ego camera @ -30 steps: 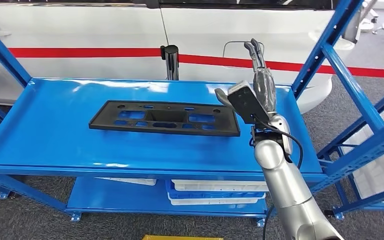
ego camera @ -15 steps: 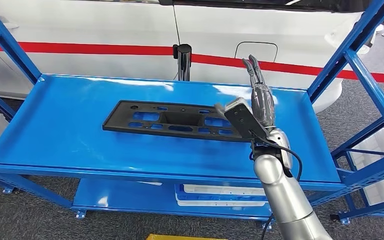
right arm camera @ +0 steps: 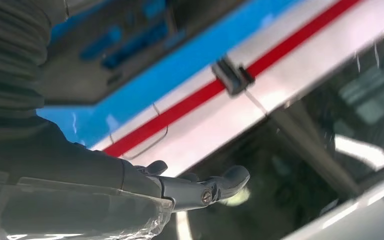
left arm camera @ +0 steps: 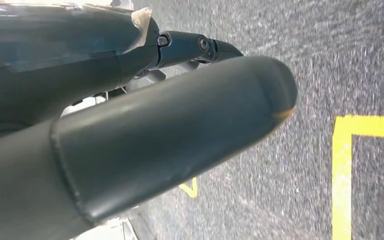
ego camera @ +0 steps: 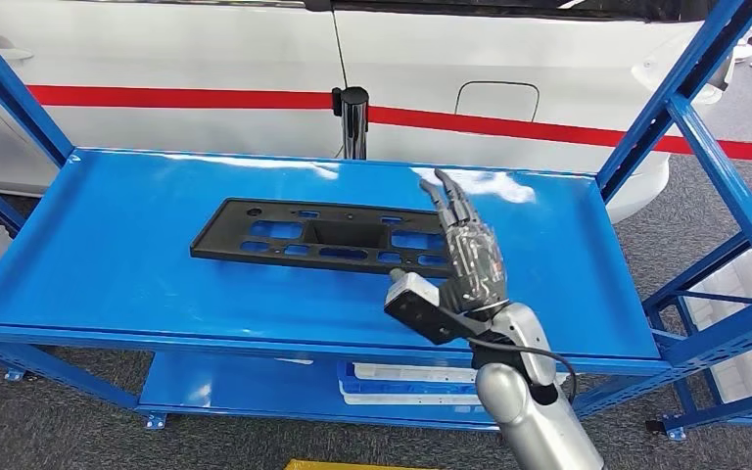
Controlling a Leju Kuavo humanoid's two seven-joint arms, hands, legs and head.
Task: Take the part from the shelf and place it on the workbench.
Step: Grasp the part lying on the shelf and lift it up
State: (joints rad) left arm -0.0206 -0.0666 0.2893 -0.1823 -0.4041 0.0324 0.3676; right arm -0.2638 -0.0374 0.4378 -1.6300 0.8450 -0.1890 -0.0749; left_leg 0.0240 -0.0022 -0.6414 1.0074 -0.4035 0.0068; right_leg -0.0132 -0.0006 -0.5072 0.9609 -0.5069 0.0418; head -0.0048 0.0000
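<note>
- Head view shows one long flat black plastic part [ego camera: 325, 235] lying flat on the top deck of a blue metal shelf [ego camera: 137, 279], about at the deck's middle and well in from every edge.
- That part is a thin rectangular panel, matte black, pierced by several rectangular cut-outs and smaller holes through which the blue deck shows; a raised box-like section sits at its centre.
- One silver right arm [ego camera: 529, 411] rises from 5 o'clock, ending in the right hand [ego camera: 470, 259], whose fingers [ego camera: 447, 196] are stretched out, slightly apart and holding nothing.
- From this view the right hand overlaps the part's right end; whether it touches the part cannot be told.
- Two shelf levels can be counted: the top deck and a lower one carrying a stack of flat white trays [ego camera: 406, 382].
- One black post [ego camera: 353, 122] with a red barrier belt stands behind the shelf at 12 o'clock, before a white car body.
- Left wrist view shows the left hand [left arm camera: 145, 125] over grey floor with yellow tape lines [left arm camera: 360, 165]; how far it is open cannot be told.
</note>
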